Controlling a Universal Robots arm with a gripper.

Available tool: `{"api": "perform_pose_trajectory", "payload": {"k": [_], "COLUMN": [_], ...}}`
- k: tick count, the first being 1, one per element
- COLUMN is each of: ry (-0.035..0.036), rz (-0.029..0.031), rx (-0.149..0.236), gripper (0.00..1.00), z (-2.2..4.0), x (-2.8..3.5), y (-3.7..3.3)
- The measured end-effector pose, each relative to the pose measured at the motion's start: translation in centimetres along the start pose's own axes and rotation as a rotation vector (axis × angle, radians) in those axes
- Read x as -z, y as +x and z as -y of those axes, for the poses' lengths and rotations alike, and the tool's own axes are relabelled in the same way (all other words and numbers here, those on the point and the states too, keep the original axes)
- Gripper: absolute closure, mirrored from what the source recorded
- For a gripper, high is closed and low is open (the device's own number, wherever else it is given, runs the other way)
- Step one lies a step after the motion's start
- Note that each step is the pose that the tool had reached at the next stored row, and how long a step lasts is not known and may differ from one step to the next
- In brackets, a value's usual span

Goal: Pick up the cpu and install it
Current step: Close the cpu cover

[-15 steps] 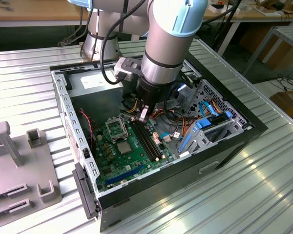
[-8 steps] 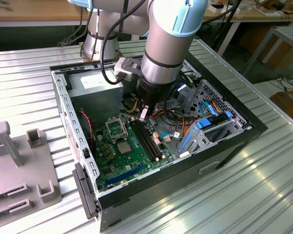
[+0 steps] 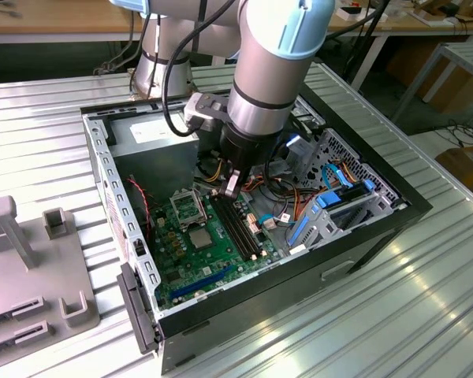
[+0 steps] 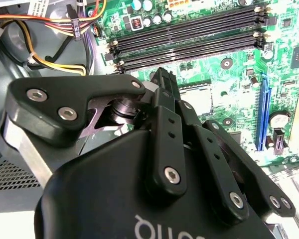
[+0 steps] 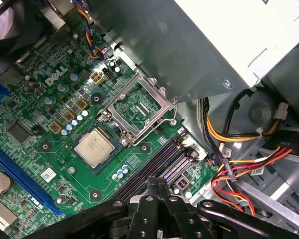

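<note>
The cpu [image 5: 95, 148] is a small silver square chip lying flat in a black square seat on the green motherboard [image 5: 35, 94]; in the exterior view the cpu [image 3: 201, 237] is near the board's middle. Right beside it a metal socket frame [image 5: 135, 107] with a wire lever stands flipped open. My gripper [image 3: 231, 186] hangs above the black memory slots [image 3: 238, 224], toward the exterior view's right of the cpu and apart from it. Its black fingers [image 5: 152, 191] are pressed together, shut, with nothing seen between them. In the second wrist view the gripper [image 4: 164, 78] points at the board.
The open computer case [image 3: 126, 236] stands on a ribbed metal table [image 3: 363, 315]. A grey power supply box [image 5: 199, 45] stands beside the socket. Coloured cables [image 5: 239, 164] bunch beside the memory slots. A blue-latched drive cage [image 3: 339, 206] fills the case's right. Grey fixtures [image 3: 31, 260] stand left of the case.
</note>
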State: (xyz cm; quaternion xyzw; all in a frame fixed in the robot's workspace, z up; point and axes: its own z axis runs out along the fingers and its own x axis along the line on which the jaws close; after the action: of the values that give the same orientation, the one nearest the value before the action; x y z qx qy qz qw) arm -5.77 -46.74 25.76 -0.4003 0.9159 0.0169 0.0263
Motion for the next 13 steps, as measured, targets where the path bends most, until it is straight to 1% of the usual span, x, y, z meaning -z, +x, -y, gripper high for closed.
{"api": "perform_pose_trajectory", "payload": {"k": [3,5,8,11,12,13], "ry": [-0.0012,-0.0029,-0.0048,-0.0052,-0.0056,-0.0115], "rz": [-0.0003,-0.0005,-0.0009,-0.0009,-0.0004,0.0064], "rx": [0.02,0.048,0.08,0.084,0.085,0.087], "gripper": [0.89,0.89,0.89,0.89,0.89,0.89], "z": [-0.06,-0.1,-0.13,-0.08,-0.45,-1.28], "x": [0.0,-0.01,-0.01,-0.02,-0.08,-0.25], "y": [-0.07,-0.12,-0.16,-0.34,-0.92,-1.82]}}
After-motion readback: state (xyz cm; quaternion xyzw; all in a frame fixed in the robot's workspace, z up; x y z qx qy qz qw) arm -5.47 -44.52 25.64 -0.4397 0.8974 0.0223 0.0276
